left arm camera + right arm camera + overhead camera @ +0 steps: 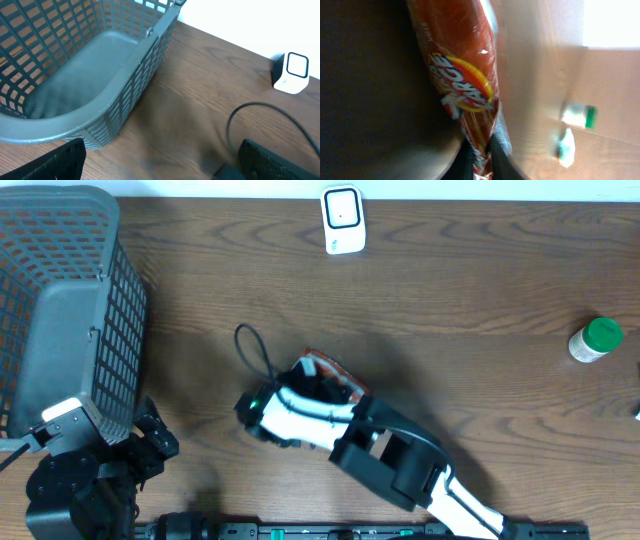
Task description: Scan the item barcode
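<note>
overhead view: the right gripper sits just toward 6 o'clock of the table's middle, with an orange-red snack packet at its tip. the white barcode scanner stands at the 12 o'clock edge, well apart from the packet. a grey mesh basket fills the 9 to 10 o'clock side. a green-capped bottle lies at 3 o'clock. a black cable loops off the arm toward 10 o'clock.

in the right wrist view the packet's lower end is pinched between the two dark fingers, so the jaws are clamped on it. a yellow and red logo faces the camera; i cannot make out a barcode.

the left gripper rests at 7 o'clock beside the basket. in the left wrist view its fingers stand wide apart, holding nothing.
</note>
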